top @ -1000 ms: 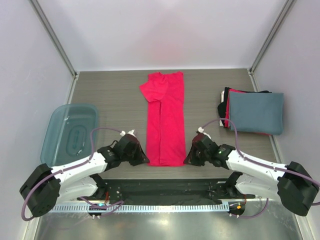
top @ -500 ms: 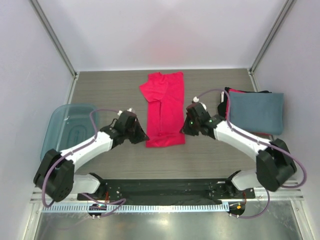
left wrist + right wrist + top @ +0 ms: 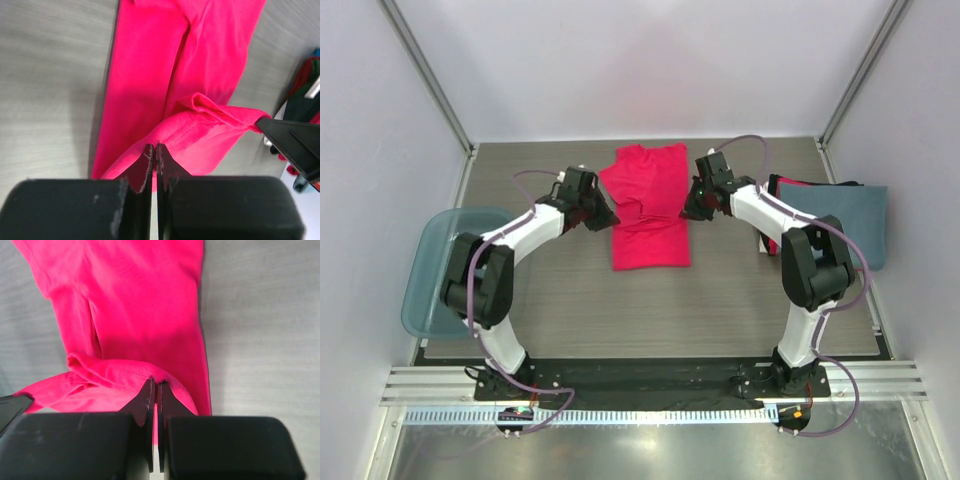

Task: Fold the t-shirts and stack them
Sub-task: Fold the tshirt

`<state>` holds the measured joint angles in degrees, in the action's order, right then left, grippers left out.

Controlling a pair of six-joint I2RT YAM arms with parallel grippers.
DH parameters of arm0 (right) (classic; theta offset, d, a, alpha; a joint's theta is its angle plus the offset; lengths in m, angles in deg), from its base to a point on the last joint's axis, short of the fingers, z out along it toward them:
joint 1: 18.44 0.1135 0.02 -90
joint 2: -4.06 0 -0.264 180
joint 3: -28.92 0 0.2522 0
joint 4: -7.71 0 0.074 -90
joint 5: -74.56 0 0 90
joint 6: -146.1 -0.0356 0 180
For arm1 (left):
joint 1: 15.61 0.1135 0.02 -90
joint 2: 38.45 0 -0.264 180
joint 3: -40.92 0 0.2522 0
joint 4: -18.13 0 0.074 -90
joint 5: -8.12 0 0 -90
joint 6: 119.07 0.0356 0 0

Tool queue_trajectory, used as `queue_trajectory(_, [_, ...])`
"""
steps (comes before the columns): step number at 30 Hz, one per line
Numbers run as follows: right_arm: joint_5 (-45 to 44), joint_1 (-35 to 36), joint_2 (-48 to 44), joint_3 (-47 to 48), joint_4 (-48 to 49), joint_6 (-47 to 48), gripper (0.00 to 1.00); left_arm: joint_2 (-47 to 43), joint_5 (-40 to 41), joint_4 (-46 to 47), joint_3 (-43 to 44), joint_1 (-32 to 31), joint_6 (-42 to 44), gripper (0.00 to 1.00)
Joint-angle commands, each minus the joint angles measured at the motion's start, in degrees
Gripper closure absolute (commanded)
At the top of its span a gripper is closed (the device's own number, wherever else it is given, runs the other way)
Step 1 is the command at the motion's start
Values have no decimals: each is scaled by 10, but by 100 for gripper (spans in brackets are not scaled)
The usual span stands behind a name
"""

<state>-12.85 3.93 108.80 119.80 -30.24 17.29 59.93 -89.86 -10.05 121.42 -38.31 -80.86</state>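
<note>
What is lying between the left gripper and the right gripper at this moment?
The pink t-shirt. Its raised hem runs from the left gripper to the right gripper, and both pinch it. The top external view shows this.

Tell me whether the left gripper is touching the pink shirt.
Touching. The left wrist view shows the left gripper shut on the hem of the pink shirt, no gap.

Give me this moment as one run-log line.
step: mid-fold | left pincer: shut on pink shirt hem | right pincer: shut on same hem | folded stack: right of pink shirt
</note>
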Motion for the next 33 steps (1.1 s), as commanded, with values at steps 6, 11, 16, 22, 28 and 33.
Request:
queue_trajectory(6, [33, -31, 59, 114, -12, 19, 99, 91, -22, 18, 98, 22, 0, 100])
queue_trajectory(11, [42, -41, 99, 163, -19, 25, 99, 123, -22, 19, 137, 33, -5, 100])
queue_trajectory(16, [47, -52, 150, 207, -18, 22, 96, 174, -47, 21, 195, 47, -2, 90])
queue_trajectory(22, [6, -58, 172, 255, -17, 34, 53, 212, -46, 33, 260, 61, 27, 31])
queue_trajectory(28, [-23, -59, 74, 160, -2, 52, 35, 123, -25, 35, 172, 60, 42, 23])
queue_trajectory(33, [-4, -58, -46, -41, 88, 44, 45, 38, -25, 40, 67, 41, 56, 23])
